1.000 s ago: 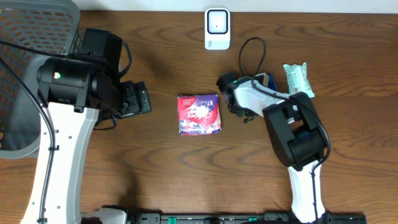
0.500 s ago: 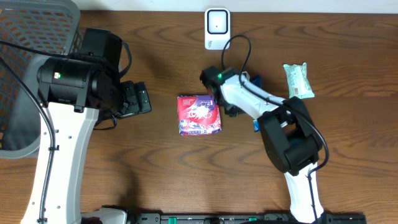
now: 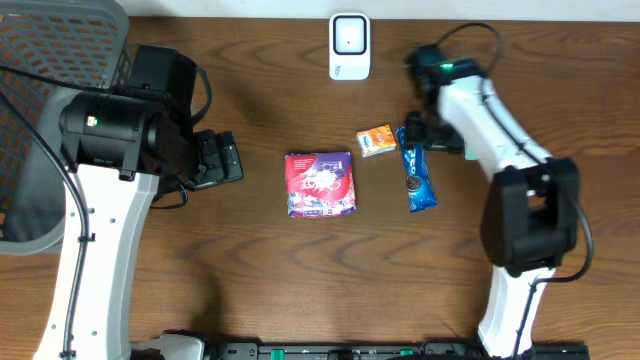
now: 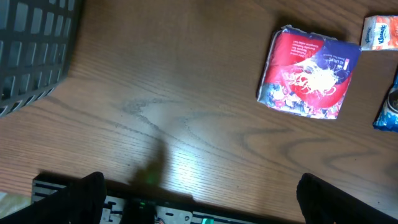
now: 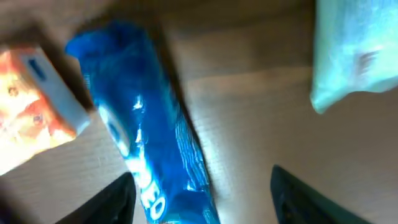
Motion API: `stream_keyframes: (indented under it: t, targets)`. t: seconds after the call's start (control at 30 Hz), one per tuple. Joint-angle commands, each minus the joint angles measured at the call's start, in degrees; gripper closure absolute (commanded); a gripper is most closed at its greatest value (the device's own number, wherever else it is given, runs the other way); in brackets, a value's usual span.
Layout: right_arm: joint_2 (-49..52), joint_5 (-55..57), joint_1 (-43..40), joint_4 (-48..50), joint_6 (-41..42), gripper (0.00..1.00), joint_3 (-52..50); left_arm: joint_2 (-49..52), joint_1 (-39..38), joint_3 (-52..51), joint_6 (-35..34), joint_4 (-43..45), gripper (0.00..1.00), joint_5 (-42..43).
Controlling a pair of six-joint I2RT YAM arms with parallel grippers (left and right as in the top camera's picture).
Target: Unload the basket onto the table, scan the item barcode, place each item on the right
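The white scanner (image 3: 348, 45) stands at the table's back edge. A red snack packet (image 3: 320, 184) lies mid-table, also seen in the left wrist view (image 4: 309, 73). To its right lie a small orange pack (image 3: 376, 140) and a blue Oreo packet (image 3: 415, 178). My right gripper (image 3: 413, 130) hovers over the Oreo packet's far end, open. In the right wrist view the Oreo packet (image 5: 155, 143) lies flat between the spread fingers of that gripper (image 5: 202, 180), nearer the left one. My left gripper (image 3: 225, 160) hangs open and empty left of the red packet.
A dark mesh basket (image 3: 60, 60) fills the back left corner. A pale green tissue pack (image 5: 354, 56) lies just past the Oreo packet; my right arm hides it from overhead. The orange pack (image 5: 34, 118) sits close beside the Oreo packet.
My right arm has swung from beside the red packet back toward the right rear, and its jaws have widened. The orange pack and Oreo packet now lie uncovered. The left arm is still.
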Motion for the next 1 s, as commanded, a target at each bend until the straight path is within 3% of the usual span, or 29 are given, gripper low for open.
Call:
stream_keyframes:
  t: [0.0,0.13,0.4,0.47,0.5,0.57,0.87,0.97]
  targets:
    - [-0.24,-22.23,-5.38,3.96,-11.43,0.36,-4.00,0.44,0.13,0.00,0.74,-0.17,0.02,-0.74]
    - [-0.24,-32.13,-8.76,10.69,-12.44,0.37,-10.27,0.44,0.13,0.00,0.74,-0.17,0.02,-0.74]
    - [-0.24,-37.51,-9.73,19.45,-12.37,0.40,-18.67,0.44,0.13,0.00,0.74,-0.17,0.02,-0.74]
    - [-0.24,-37.27,-9.75,19.85,-12.35,0.62,-19.19,0.44,0.13,0.00,0.74,-0.17,0.02,-0.74]
    - [-0.24,-36.87,-9.75,19.91,-12.20,0.78,-19.19,0.44,0.13,0.00,0.74,-0.17,0.02,-0.74]
    - [-0.26,-34.75,-9.75,19.96,-10.16,0.97,-19.08,0.44,0.13,0.00,0.74,-0.17,0.02,-0.74]
    - [-3.30,-19.58,-8.98,15.10,-5.40,0.99,-13.35,0.44,0.13,0.00,0.74,-0.17,0.02,-0.74]
    - [-7.06,0.92,-4.20,11.08,-1.53,0.99,-8.87,0.44,0.13,0.00,0.74,-0.17,0.02,-0.74]
